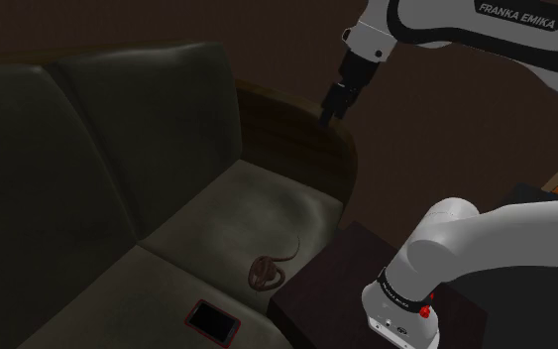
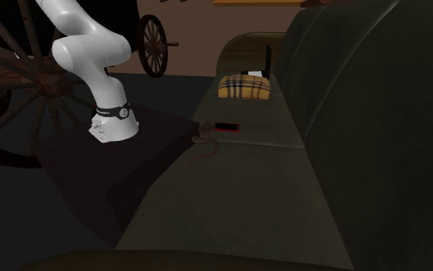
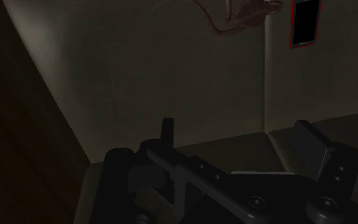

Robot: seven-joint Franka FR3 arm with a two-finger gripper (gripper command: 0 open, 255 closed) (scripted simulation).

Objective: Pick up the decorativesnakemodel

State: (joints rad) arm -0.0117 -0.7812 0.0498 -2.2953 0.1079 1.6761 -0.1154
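Note:
The decorative snake model (image 1: pixel 267 270) is a reddish-brown coil with a thin tail curling up. It lies on the dark sofa seat (image 1: pixel 237 213) close to the seat's front edge, just beside the stand. In the second exterior view the snake (image 2: pixel 205 140) lies at the seat's edge. My gripper (image 1: pixel 330 109) hangs high above the sofa's armrest, well away from the snake. Seen from the wrist, the gripper (image 3: pixel 241 137) is open with nothing between its fingers, and the snake (image 3: pixel 244 16) lies far ahead of them.
A black phone in a red case (image 1: pixel 213 322) lies on the seat next to the snake. A dark wooden armrest (image 1: pixel 301 139) bounds the seat below my gripper. A plaid cushion (image 2: pixel 245 86) rests farther along the sofa. The dark stand (image 2: pixel 107 154) abuts the seat front; a spoked wheel (image 2: pixel 154 45) stands behind.

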